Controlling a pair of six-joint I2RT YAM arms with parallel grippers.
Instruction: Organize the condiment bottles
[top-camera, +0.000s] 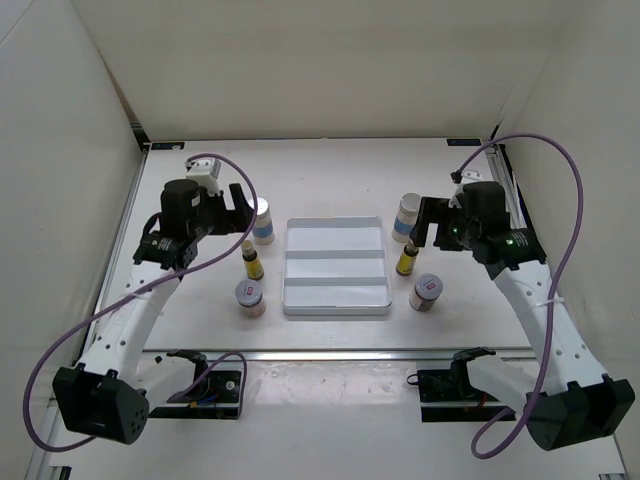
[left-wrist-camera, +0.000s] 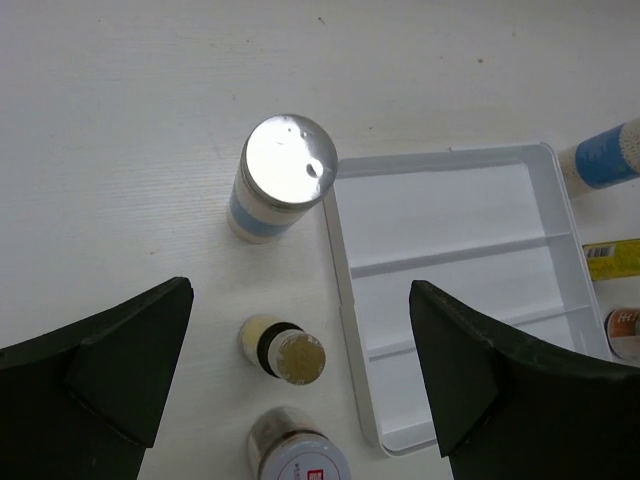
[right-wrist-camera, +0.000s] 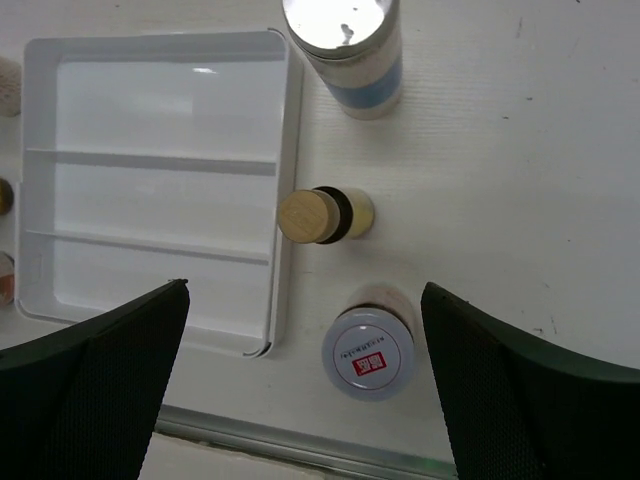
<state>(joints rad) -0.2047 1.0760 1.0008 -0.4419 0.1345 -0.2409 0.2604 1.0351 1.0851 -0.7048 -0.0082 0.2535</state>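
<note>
Six condiment bottles stand beside a white tray (top-camera: 335, 240). Left of it are a white blue-banded bottle (top-camera: 263, 220), a slim yellow bottle (top-camera: 252, 262) and a pinkish jar (top-camera: 249, 296). Right of it are a white bottle (top-camera: 407, 216), a yellow bottle (top-camera: 406, 258) and a jar (top-camera: 427, 291). My left gripper (top-camera: 238, 203) is open and empty above the left group: white bottle (left-wrist-camera: 285, 175), yellow bottle (left-wrist-camera: 285, 350), jar (left-wrist-camera: 300, 455). My right gripper (top-camera: 426, 222) is open and empty above the right group: white bottle (right-wrist-camera: 345, 40), yellow bottle (right-wrist-camera: 325, 215), jar (right-wrist-camera: 368, 352).
The tray has three empty compartments and shows in both wrist views (left-wrist-camera: 460, 290) (right-wrist-camera: 160, 190). White walls close in the table at the back and both sides. A metal rail (top-camera: 340, 352) runs along the near edge. Purple cables loop off both arms.
</note>
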